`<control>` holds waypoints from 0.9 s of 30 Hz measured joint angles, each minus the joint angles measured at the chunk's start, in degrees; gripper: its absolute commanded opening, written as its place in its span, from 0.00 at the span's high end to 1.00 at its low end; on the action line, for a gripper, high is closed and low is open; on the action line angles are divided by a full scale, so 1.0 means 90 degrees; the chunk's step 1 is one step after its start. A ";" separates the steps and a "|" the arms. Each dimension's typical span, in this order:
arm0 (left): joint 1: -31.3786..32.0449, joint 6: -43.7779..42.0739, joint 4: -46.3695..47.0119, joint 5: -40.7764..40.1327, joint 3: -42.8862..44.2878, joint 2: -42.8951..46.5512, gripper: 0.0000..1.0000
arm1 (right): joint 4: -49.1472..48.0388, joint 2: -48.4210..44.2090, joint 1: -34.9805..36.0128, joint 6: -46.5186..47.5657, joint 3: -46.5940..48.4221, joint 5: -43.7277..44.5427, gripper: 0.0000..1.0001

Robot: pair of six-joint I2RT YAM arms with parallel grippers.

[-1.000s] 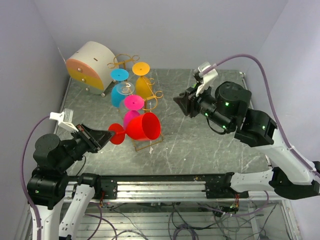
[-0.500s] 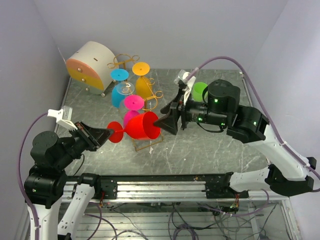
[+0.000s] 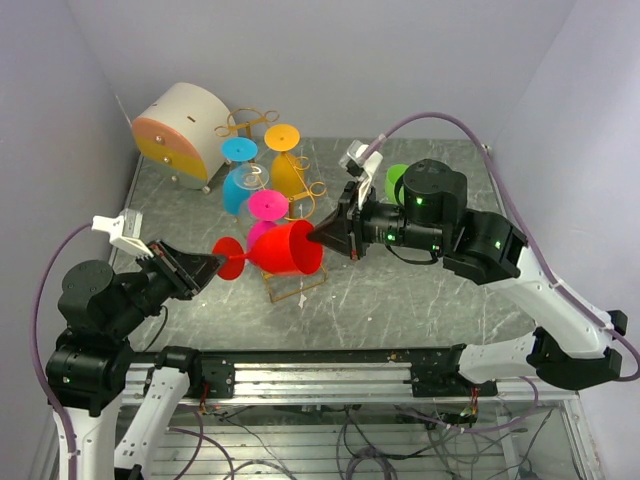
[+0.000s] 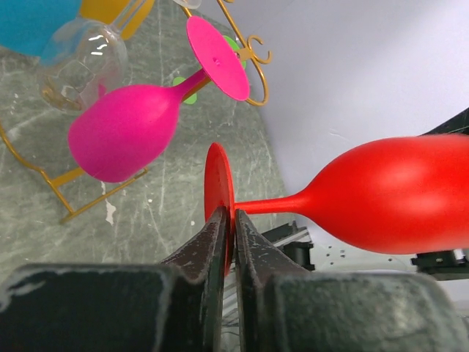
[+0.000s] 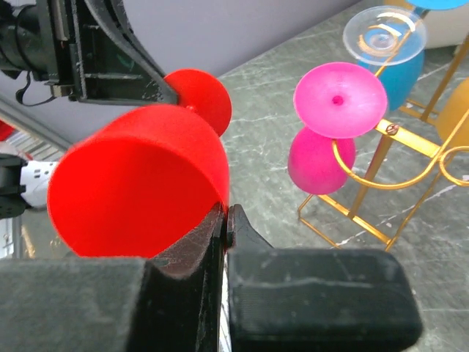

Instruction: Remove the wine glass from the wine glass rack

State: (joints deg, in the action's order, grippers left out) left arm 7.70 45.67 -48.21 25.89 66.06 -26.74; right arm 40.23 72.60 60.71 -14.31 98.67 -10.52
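Note:
The red wine glass lies sideways in the air in front of the gold wire wine glass rack. My left gripper is shut on its round foot, the stem pointing right to the bowl. From the right, my right gripper has its fingers pinched together on the rim of the red bowl. Both pairs of jaws show only a thin gap with red plastic in it.
On the rack still hang a pink glass, a blue glass, a clear glass and a yellow glass. A round white-and-orange drum box stands back left. A green item lies behind the right arm.
My right arm swung left from the back right to the red bowl, opened, then shut on its rim. The left gripper kept hold of the foot, shifting slightly.

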 measured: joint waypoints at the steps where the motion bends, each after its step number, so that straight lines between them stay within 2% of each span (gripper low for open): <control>1: 0.0000 0.0002 0.0007 0.0002 0.0000 -0.0010 0.69 | -0.0007 -0.0002 0.0000 -0.0007 0.0015 0.0100 1.00; 5: 0.0000 0.0029 0.0019 -0.0032 0.0000 -0.0027 0.52 | -0.0024 -0.0049 -0.0002 -0.0002 0.0112 0.0661 1.00; 13: 0.0000 0.0092 0.0163 -0.0143 0.0010 -0.0204 0.50 | -0.0187 -0.0459 -0.0002 0.0136 0.0680 0.2618 1.00; 17: 0.0000 0.0007 0.0175 -0.0330 0.0012 -0.0304 0.50 | -0.0699 -0.0993 -0.0002 0.0571 0.0680 0.4410 1.00; 19: 0.0000 -0.0158 0.0104 -0.0590 0.0036 -0.0318 0.50 | -0.1253 -0.1256 -0.0002 0.1069 0.0449 0.5525 1.00; 23: 0.0000 -0.0624 -0.0146 -0.1343 0.0114 -0.0316 0.50 | -0.2356 -0.1239 -0.0058 0.2110 0.0068 0.7133 1.00; 27: 0.0000 -0.1076 -0.0296 -0.2227 0.0090 -0.0260 0.51 | -0.2696 -0.0449 -0.0634 0.2618 0.0299 0.7672 1.00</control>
State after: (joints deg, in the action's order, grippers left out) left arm 7.70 35.99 -50.87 5.85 66.87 -29.08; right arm 15.97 68.55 55.00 9.26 101.36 58.52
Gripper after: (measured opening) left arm 0.499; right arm 0.009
